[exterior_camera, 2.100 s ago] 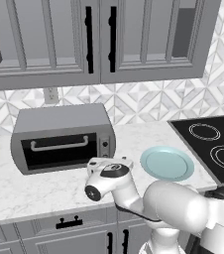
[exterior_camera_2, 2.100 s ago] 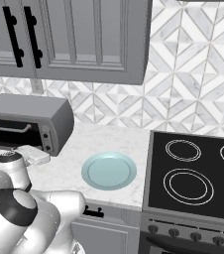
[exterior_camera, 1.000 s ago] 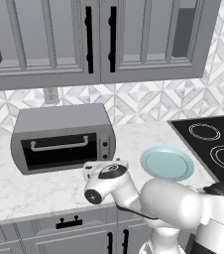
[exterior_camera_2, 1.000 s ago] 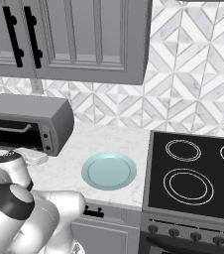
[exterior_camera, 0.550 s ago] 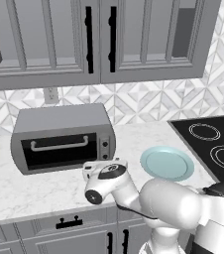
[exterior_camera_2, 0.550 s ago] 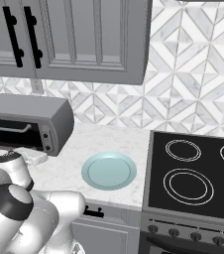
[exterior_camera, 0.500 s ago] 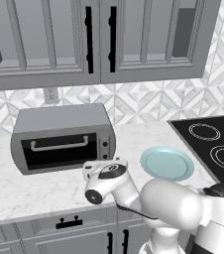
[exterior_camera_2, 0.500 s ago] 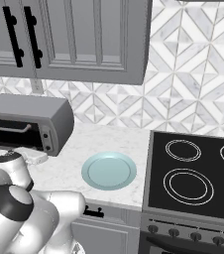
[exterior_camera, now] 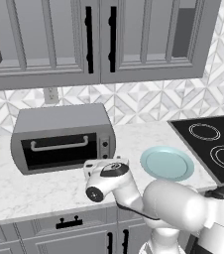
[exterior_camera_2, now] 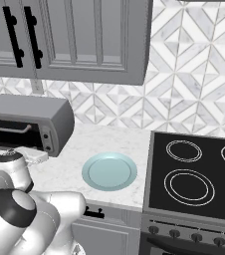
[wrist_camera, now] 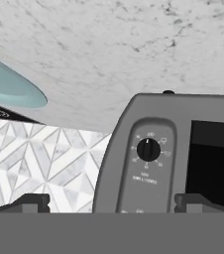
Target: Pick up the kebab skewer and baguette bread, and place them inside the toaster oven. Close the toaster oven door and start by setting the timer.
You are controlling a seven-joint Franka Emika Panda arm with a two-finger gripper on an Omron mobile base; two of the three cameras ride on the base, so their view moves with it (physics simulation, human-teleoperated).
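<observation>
Step judged: set timer. Hand open, facing small black timer knob on boxy grey toaster oven. Centre fingers on knob, close, then twist.

Very little shifted over the last 2 seconds. The arm's elbow swung slightly toward the left, so the white hand turned a touch in front of the toaster oven, near its knob panel. The hand drifted only faintly; the jaws were wide apart, as they had been before.
</observation>
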